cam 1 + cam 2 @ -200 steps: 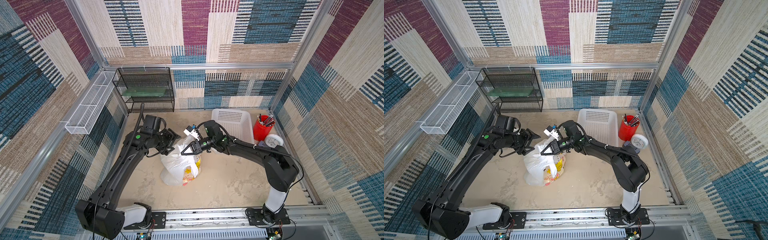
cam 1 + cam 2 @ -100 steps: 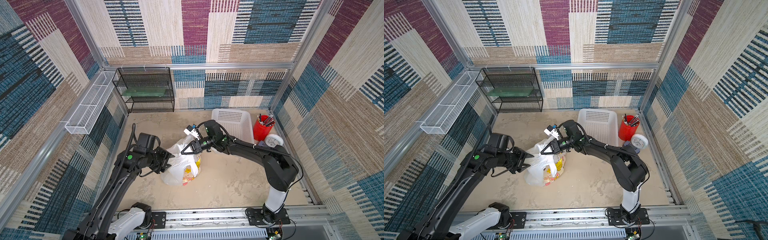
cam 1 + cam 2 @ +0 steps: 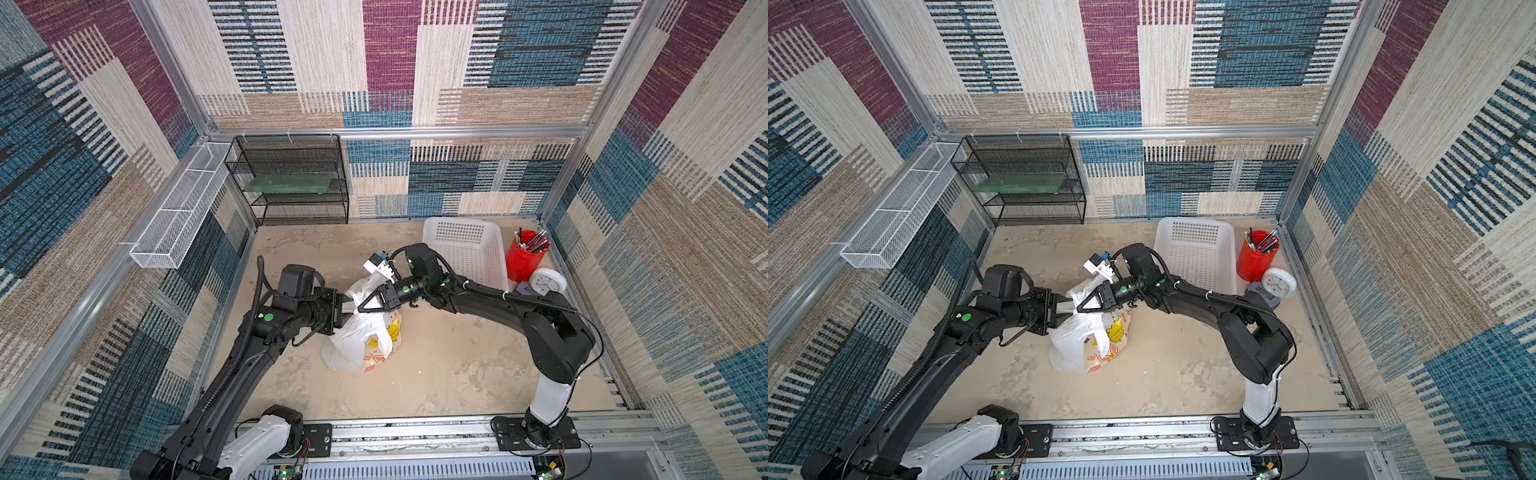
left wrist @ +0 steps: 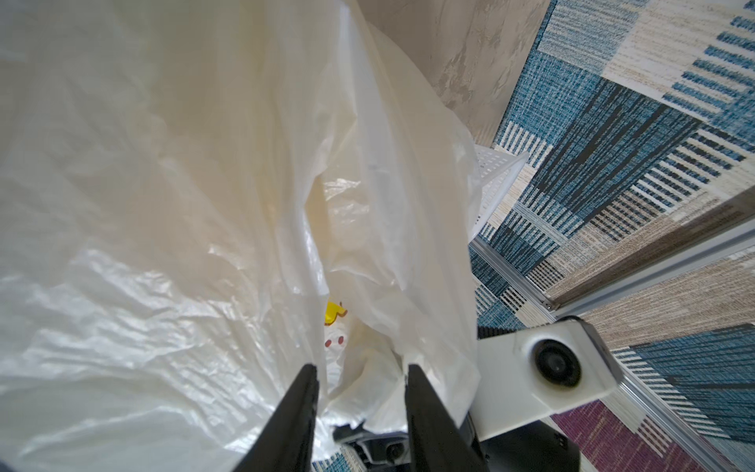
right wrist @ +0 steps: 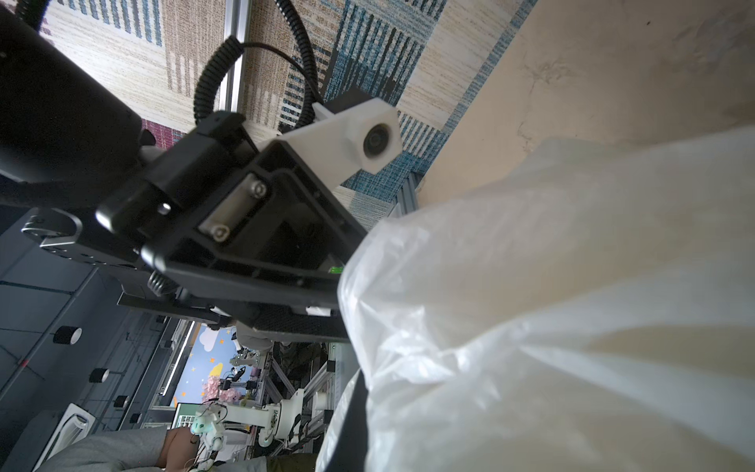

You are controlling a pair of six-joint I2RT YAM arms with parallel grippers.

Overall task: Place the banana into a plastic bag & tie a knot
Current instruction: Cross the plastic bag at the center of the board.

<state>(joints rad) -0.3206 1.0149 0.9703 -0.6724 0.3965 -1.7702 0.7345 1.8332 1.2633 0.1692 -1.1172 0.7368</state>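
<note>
**Both grippers meet at the top of the bag**

The bag [image 3: 357, 340] stands crumpled and upright in the middle of the table [image 3: 436, 374]. Its yellow-and-pink prints [image 3: 1111, 336] are on the side toward the right arm. In both top views it sits in front of the basket [image 3: 469, 249], apart from it. A red cup [image 3: 525, 257] of pens and a clock [image 3: 548, 282] stand beside the basket at the right wall, and a black rack [image 3: 291, 183] stands at the back.

The right gripper [image 3: 360, 308] points in from the basket side. Its jaws are closed to a point on a bunch of the bag's top, and the plastic rises up to that tip. In the right wrist view the bag [image 5: 572, 327] fills the lower right of the picture and hides the fingers.

The left gripper [image 3: 345, 308] points in from the opposite side, its tip just beside the right one. In the left wrist view its two fingers [image 4: 302, 408] stand apart with a clear gap. Loose folds of the bag [image 4: 163, 204] hang between and around them, and no fold is pressed flat between the jaws. A scrap of yellow print shows deep in the fold.

Whether the banana lies inside cannot be told through the plastic.
</note>
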